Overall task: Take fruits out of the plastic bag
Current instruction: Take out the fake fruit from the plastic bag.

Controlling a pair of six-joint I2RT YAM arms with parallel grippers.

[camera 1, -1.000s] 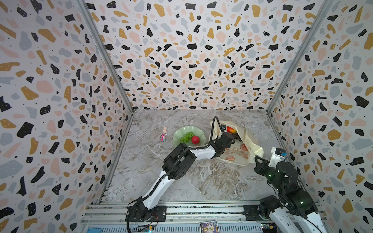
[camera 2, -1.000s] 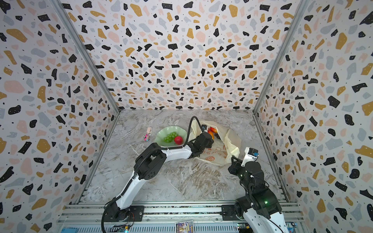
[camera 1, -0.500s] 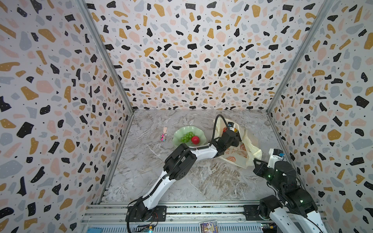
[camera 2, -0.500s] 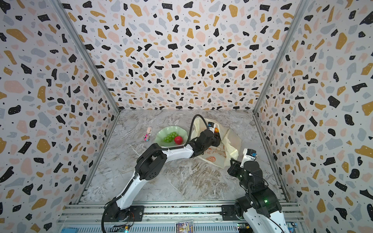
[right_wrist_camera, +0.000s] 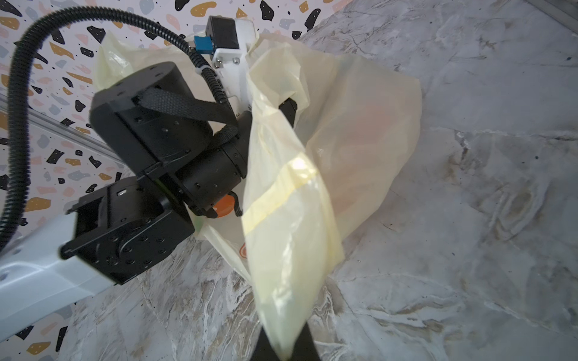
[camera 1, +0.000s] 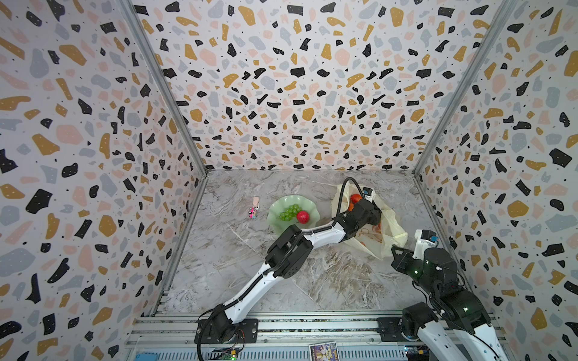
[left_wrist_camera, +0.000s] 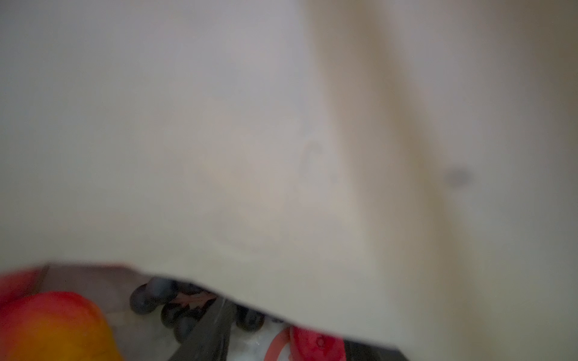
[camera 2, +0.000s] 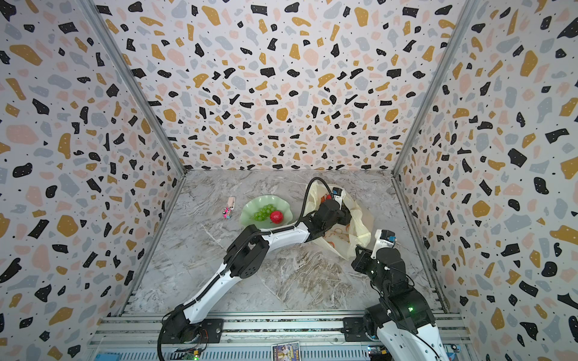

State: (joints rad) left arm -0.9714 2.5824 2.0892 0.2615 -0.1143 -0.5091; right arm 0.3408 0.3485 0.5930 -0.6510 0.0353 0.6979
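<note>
Plastic bag (camera 1: 392, 231) is laid on worktop (camera 1: 225, 250), just right of plate (camera 1: 275, 206); its edge is clamped by fully closed right fingers (right_wrist_camera: 306, 343). Left fingers (left_wrist_camera: 206, 337) are buried inside bag, near dark grapes (left_wrist_camera: 150, 297); opening cannot be told.

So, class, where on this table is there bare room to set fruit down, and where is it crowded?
Free: the marble between left wall and trinket; the strip behind the plate; the wide near patch between left arm and right arm. The plate's left half is bare too. Crowded: the bag, left arm reaching in, right gripper pinching its edge.
</note>
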